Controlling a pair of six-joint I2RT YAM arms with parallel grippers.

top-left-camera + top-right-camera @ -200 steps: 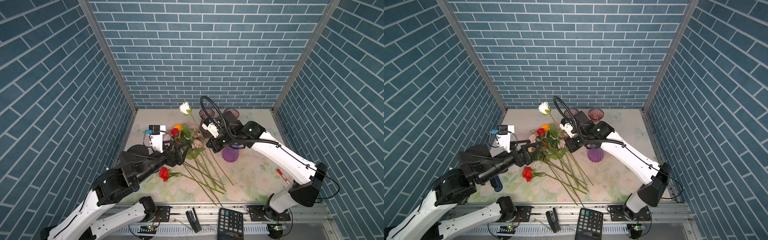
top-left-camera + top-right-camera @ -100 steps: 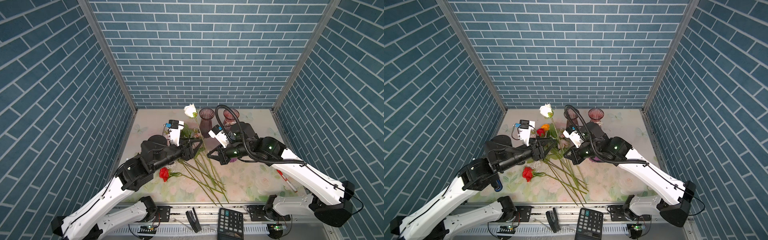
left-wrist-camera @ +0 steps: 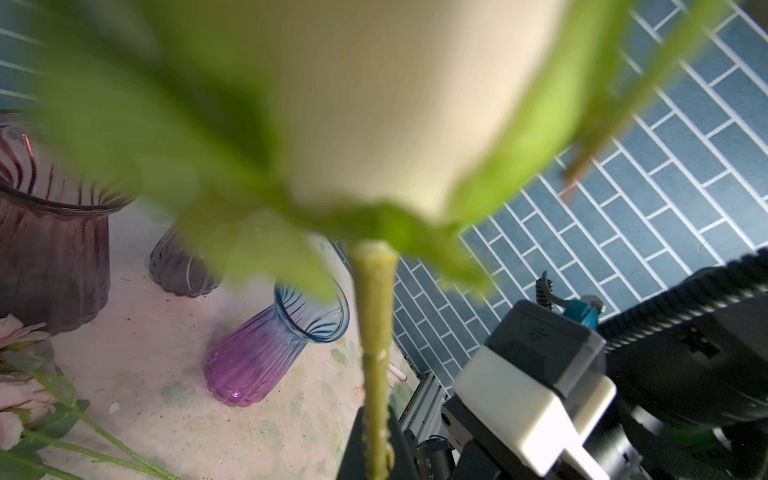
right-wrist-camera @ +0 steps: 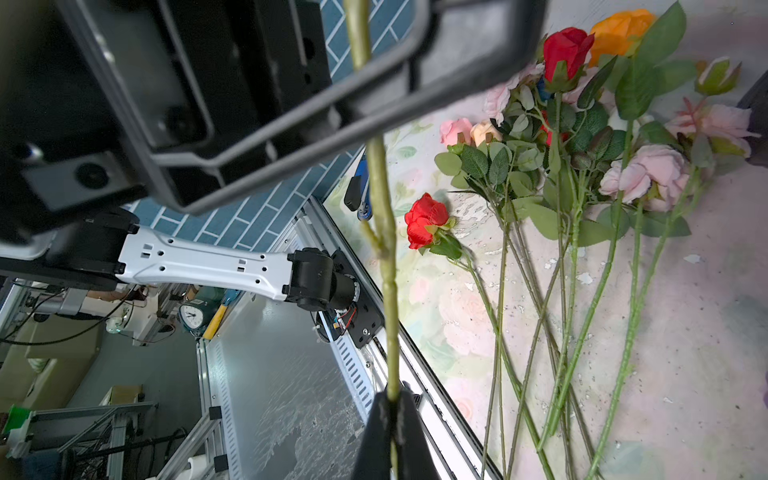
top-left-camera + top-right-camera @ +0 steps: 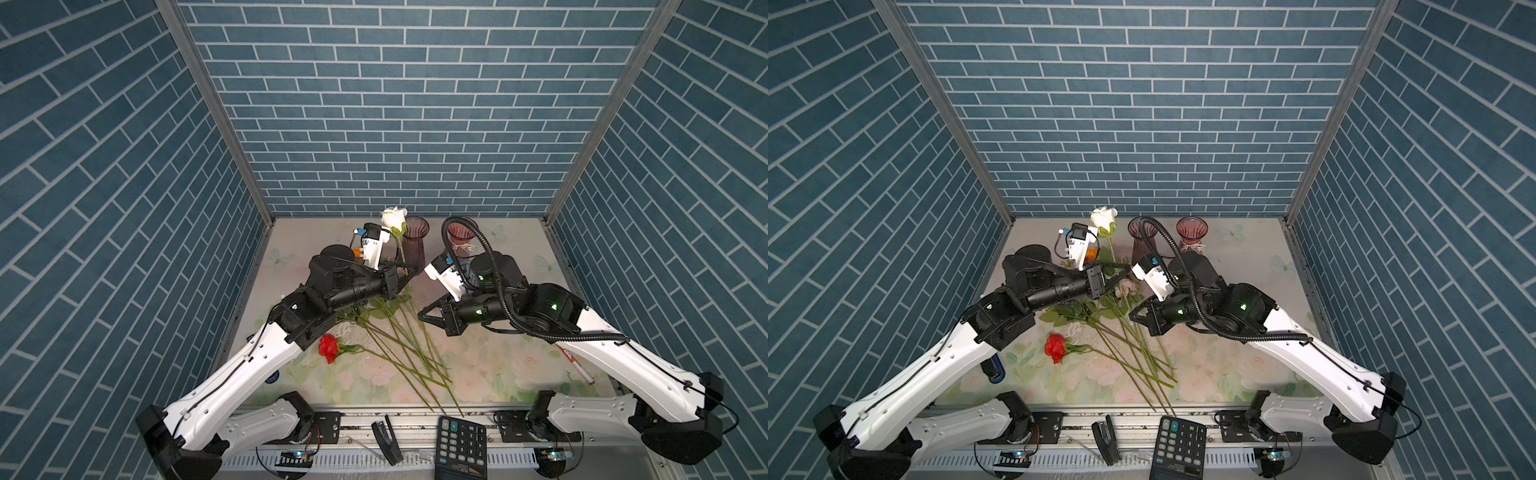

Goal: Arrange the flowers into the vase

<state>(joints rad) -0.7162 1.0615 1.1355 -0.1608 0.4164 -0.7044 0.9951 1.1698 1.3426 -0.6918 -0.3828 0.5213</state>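
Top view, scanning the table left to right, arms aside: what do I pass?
Left to right: lone red rose → white rose → dark purple vase → pink vase → red pen. The flower pile spreads across several of these, so it is left out.

My left gripper (image 5: 410,275) swung in from nine o'clock and clamped the white rose (image 5: 394,217). My right gripper (image 5: 423,314) rose toward six.
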